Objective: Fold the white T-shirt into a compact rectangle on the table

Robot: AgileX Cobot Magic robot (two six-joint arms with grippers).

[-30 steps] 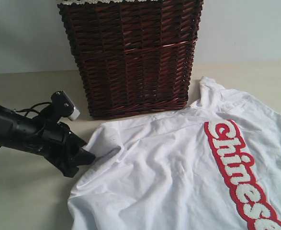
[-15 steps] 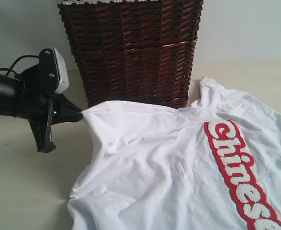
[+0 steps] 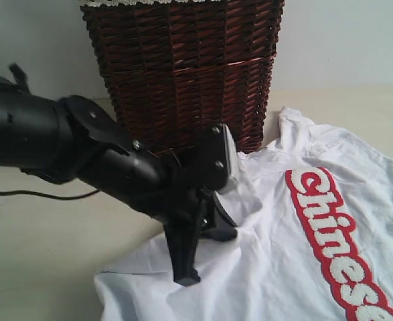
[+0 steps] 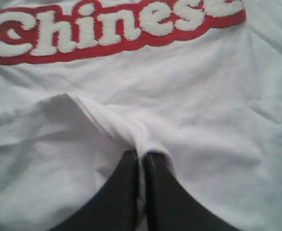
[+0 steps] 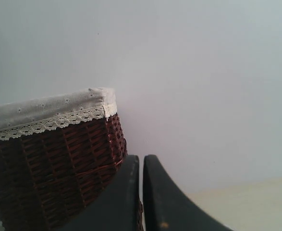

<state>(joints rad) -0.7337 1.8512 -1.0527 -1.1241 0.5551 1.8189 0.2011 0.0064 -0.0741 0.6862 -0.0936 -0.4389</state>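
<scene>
Evidently left gripper (image 4: 140, 155) pinches bunched edge of white T-shirt (image 4: 213, 115), held over chest for inward fold (right gripper (image 5: 141, 161) clamped on nothing).

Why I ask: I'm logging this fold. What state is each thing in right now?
white T-shirt: print up on the table, wrinkled, one edge pinched and raised over its body, not yet a rectangle.
left tool: shut on a pinch of the white T-shirt.
right tool: shut, holding nothing, raised.
wicker basket: upright behind the shirt.
</scene>
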